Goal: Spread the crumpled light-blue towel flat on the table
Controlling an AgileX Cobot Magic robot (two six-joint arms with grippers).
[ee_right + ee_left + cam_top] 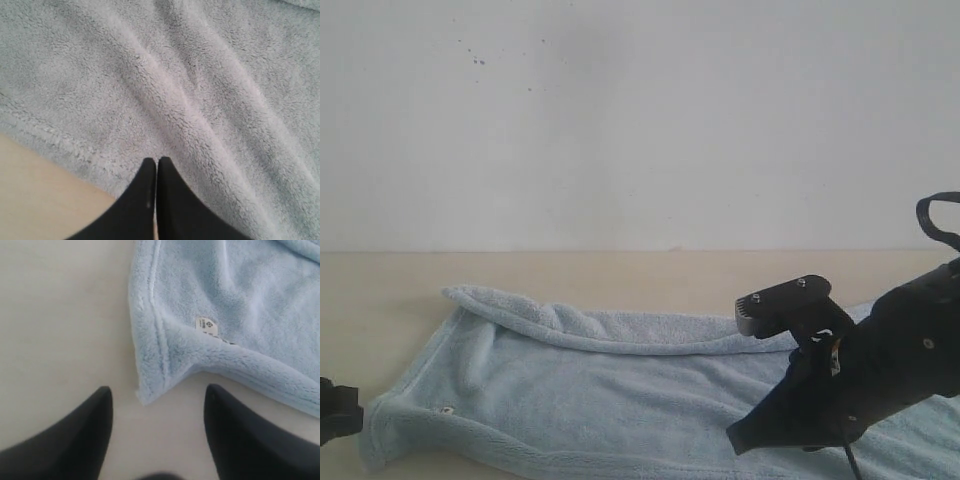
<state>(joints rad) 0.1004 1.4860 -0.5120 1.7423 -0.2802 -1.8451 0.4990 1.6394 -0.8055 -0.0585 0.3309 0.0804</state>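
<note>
The light-blue towel [620,390] lies stretched across the beige table [380,290], with its far long edge folded over onto itself. In the left wrist view my left gripper [159,389] is open over bare table. The towel's near-left corner [146,392] lies just past the fingertips, untouched, and the white label [206,325] shows further in. Only a black tip of this gripper [335,410] shows at the exterior view's left edge. My right gripper [157,161] is shut with nothing between its fingers. It hovers over the towel [190,80] close to a hemmed edge.
The right arm's black body [890,360] reaches in from the right above the towel. A plain white wall [640,120] rises behind the table. Bare table shows beyond the towel's far edge and to its left [60,315].
</note>
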